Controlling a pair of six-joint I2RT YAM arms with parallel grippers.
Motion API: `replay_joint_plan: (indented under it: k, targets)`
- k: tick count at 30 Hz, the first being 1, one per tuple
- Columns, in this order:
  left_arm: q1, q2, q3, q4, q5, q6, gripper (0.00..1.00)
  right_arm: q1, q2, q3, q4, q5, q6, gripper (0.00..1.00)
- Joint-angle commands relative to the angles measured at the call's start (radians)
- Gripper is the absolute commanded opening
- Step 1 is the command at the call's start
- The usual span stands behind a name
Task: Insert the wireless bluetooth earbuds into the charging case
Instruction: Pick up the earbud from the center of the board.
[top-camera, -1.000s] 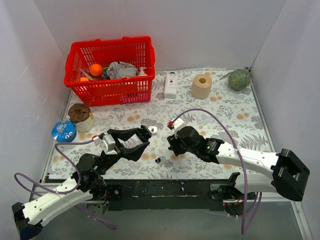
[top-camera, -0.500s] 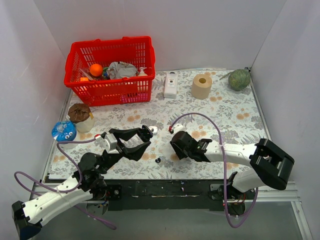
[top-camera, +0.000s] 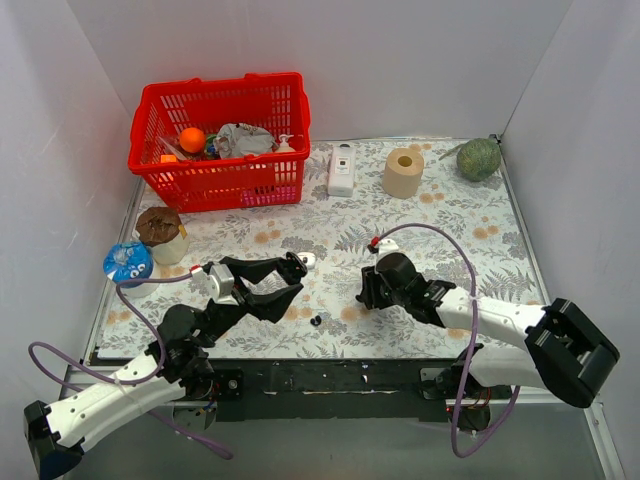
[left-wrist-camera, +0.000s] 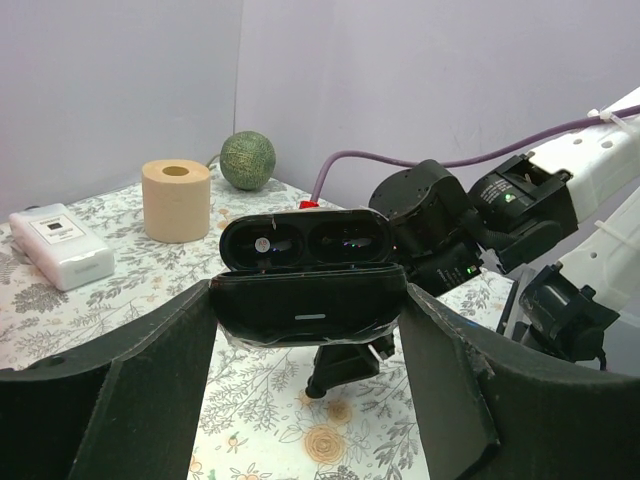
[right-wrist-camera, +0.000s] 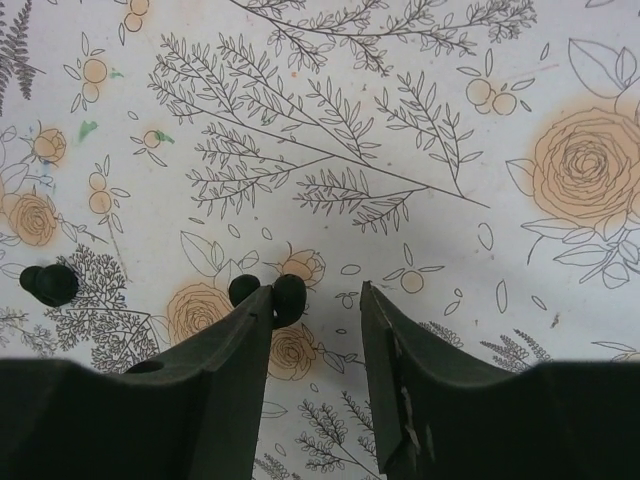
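Note:
My left gripper is shut on the black charging case, held above the table with its lid open toward the right arm. From above, the case sits at the left gripper's tips. A small white object lies just beyond it, and a black earbud lies nearer the front edge. My right gripper is open, low over the flowered cloth, with nothing between its fingers. One black earbud lies against its left fingertip; another is farther left. From above, the right gripper is right of the case.
At the back stand a red basket of odds and ends, a white box, a paper roll and a green ball. A brown-topped cup and a blue object sit at the left edge.
The right gripper has shifted to the right, away from the case, and its jaws have narrowed. The left gripper and the case have stayed still.

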Motion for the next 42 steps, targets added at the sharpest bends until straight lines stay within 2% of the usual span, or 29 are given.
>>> replay_joint_plan:
  k: [1, 3, 5, 8, 9, 14, 16, 18, 20, 24, 25, 26, 27, 28, 35, 36, 37, 39, 40, 41, 42]
  targets:
    - [-0.002, 0.010, -0.019, 0.012, 0.007, -0.019, 0.00, 0.046, 0.050, 0.132, -0.156, 0.187, -0.076, 0.48]
    - [-0.004, 0.016, -0.024, 0.026, 0.007, -0.021, 0.00, 0.040, 0.079, 0.160, -0.203, 0.235, -0.108, 0.48]
    - [-0.004, 0.033, -0.024, 0.033, 0.009, -0.025, 0.00, 0.040, 0.050, 0.137, -0.171, 0.211, -0.119, 0.47]
    - [-0.004, 0.053, -0.016, 0.033, 0.009, -0.031, 0.00, 0.040, -0.049, 0.062, -0.051, 0.137, -0.112, 0.27]
    - [-0.004, 0.052, -0.016, 0.037, 0.009, -0.034, 0.00, 0.040, -0.083, 0.047, -0.008, 0.129, -0.104, 0.03]
    - [-0.004, 0.045, -0.018, 0.026, 0.009, -0.037, 0.00, 0.040, -0.088, 0.056, -0.017, 0.100, -0.113, 0.01]
    - [-0.004, 0.045, -0.015, 0.021, 0.009, -0.036, 0.00, 0.040, -0.082, 0.064, -0.028, 0.100, -0.113, 0.19]
    - [-0.004, 0.050, -0.016, 0.029, 0.009, -0.039, 0.00, 0.040, -0.085, 0.067, -0.033, 0.101, -0.104, 0.41]
    - [-0.004, 0.053, -0.016, 0.032, 0.009, -0.042, 0.00, 0.040, -0.088, 0.068, -0.034, 0.101, -0.092, 0.47]
    - [-0.004, 0.058, -0.018, 0.033, 0.009, -0.048, 0.00, 0.040, -0.100, 0.064, -0.026, 0.098, -0.089, 0.65]
    - [-0.004, 0.056, -0.018, 0.033, 0.009, -0.048, 0.00, 0.040, -0.103, 0.064, -0.028, 0.097, -0.089, 0.65]
    - [-0.004, 0.056, -0.018, 0.033, 0.009, -0.048, 0.00, 0.040, -0.106, 0.061, -0.025, 0.091, -0.090, 0.59]
    - [-0.002, 0.058, -0.018, 0.032, 0.009, -0.048, 0.00, 0.040, -0.122, 0.051, 0.006, 0.071, -0.093, 0.25]
    - [-0.004, 0.058, -0.019, 0.032, 0.009, -0.047, 0.00, 0.040, -0.129, 0.033, 0.016, 0.068, -0.090, 0.02]
    - [-0.004, 0.056, -0.018, 0.032, 0.009, -0.047, 0.00, 0.039, -0.153, 0.017, 0.061, 0.005, -0.105, 0.01]
    - [-0.004, 0.056, -0.019, 0.032, 0.009, -0.047, 0.00, 0.039, -0.133, 0.028, 0.049, -0.003, -0.109, 0.38]
    - [-0.004, 0.055, -0.019, 0.033, 0.009, -0.047, 0.00, 0.039, -0.122, 0.039, 0.031, 0.005, -0.102, 0.52]
    - [-0.004, 0.056, -0.019, 0.033, 0.009, -0.047, 0.00, 0.039, -0.100, 0.061, -0.002, 0.028, -0.089, 0.68]
    - [-0.002, 0.056, -0.019, 0.032, 0.009, -0.047, 0.00, 0.039, -0.097, 0.061, -0.002, 0.022, -0.090, 0.68]
    - [-0.004, 0.058, -0.019, 0.032, 0.009, -0.048, 0.00, 0.039, -0.100, 0.054, 0.001, 0.016, -0.107, 0.66]
    - [-0.002, 0.055, -0.019, 0.026, 0.009, -0.050, 0.00, 0.039, -0.129, 0.036, 0.022, -0.010, -0.116, 0.12]
